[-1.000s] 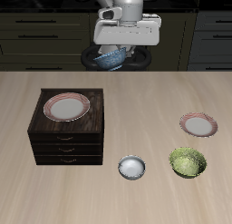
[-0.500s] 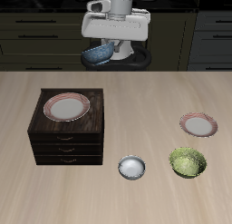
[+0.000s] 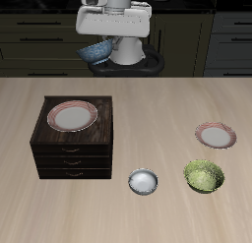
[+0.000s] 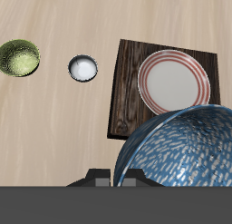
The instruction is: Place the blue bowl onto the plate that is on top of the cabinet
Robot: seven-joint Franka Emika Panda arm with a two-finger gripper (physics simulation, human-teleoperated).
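My gripper (image 3: 101, 45) is shut on the blue bowl (image 3: 95, 52), a blue-and-white mottled bowl held high in the air behind the table's back edge. In the wrist view the bowl (image 4: 181, 150) fills the near field under my fingers. The dark brown cabinet (image 3: 72, 139) with three drawers stands on the table, and the plate (image 3: 73, 115) with a pinkish-red rim lies on its top. The wrist view shows the plate (image 4: 174, 81) on the cabinet (image 4: 127, 92) below the bowl.
A plain white-grey bowl (image 3: 144, 181) and a green leafy bowl (image 3: 204, 175) stand near the table's front edge. A second red-rimmed plate (image 3: 215, 136) lies on the table beside them. Dark kitchen cupboards run behind the table.
My gripper has carried the blue bowl sideways and a little upward, from above the table's back middle toward the cabinet's side. Nothing on the table has moved.
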